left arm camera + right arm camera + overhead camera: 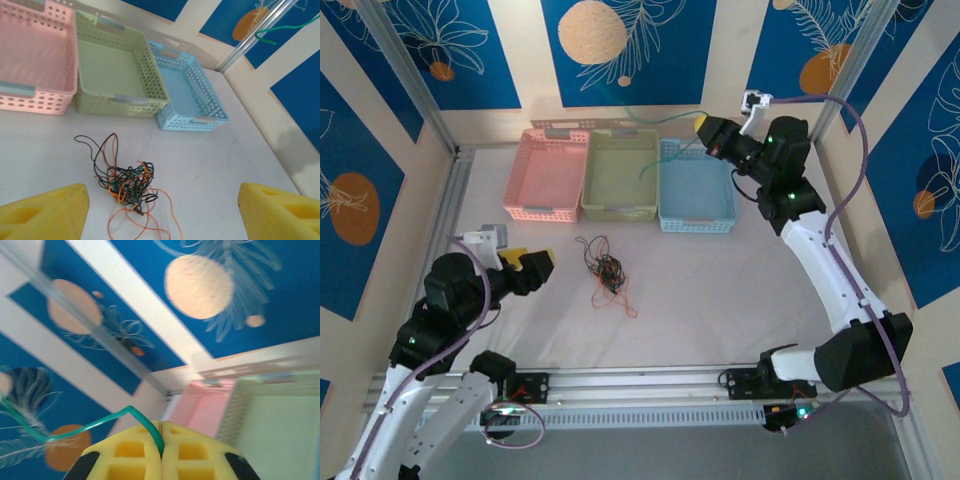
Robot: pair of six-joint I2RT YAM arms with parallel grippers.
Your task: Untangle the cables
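The bench is a pale, slightly lilac-white surface. Cream walls close it in on three sides, set with blue panels that carry white leaf drawings and peach and orange discs. Bare metal posts stand at the back corners, and a ribbed metal rail runs along the near edge between the two arm bases.

The green basket sits against the back wall, with a pink basket touching its left side and a blue basket touching its right.

The tangle of cables lies on the open bench in front of the green basket, well apart from it. It is a knot of black, orange-red and dark strands with a few orange loops trailing toward the near edge.

The left claw hovers to the near left of the green basket, just left of the tangle. Its yellow fingers are spread wide and nothing is between them.

The right claw is raised above and behind the green basket's right corner, over the blue basket's back rim. Its pads are pressed together on a green cable, which runs off along the back wall above the green basket.
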